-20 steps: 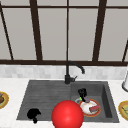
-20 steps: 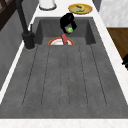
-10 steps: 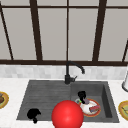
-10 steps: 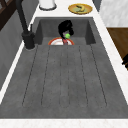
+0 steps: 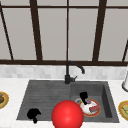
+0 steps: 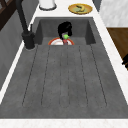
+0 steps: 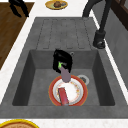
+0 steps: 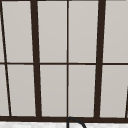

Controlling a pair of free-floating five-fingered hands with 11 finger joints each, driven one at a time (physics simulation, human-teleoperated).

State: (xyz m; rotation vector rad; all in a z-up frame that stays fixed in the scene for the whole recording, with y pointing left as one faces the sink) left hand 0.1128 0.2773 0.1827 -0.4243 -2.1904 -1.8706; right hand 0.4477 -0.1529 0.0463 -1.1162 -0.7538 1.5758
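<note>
- Holding an eggplant [image 7: 65, 74] by its green-capped stem end: right hand [image 7: 62, 61], fingers curled round the top of it, poised over the sink basin [image 7: 37, 82]; same hand in the front view [image 5: 83, 96] and the left side view [image 6: 64, 28].
- Hanging purple and slightly tilted from that hand, lower tip reaching down onto the plate [image 7: 77, 96]; whether tip and plate surface actually touch, cannot tell.
- Lying flat on the basin floor just beside the drain [image 7: 83, 79]: white plate with red-orange rim, seen also in the front view [image 5: 87, 110].
- Resting on the plate, nearer the right side camera than the eggplant: one dark red oblong item [image 7: 63, 96], apart from the eggplant's tip.
- Hovering in front of the counter edge, over the floor: left hand [image 5: 33, 114], fingers loosely curled, gripping nothing, well apart from the plate.
- Sitting large in the lower foreground of the front view, between the two hands: red ball [image 5: 67, 115].
- Standing at the back edge, between drainboard and basin: black curved faucet [image 5: 68, 72].
- Placed on the white counter: yellow plate with dark food at far left [image 5: 2, 99], yellow plate with greenish food at far right [image 5: 123, 108], white container behind the right one [image 5: 125, 82].
- Filling the wall behind: dark-framed window [image 8: 67, 62].
</note>
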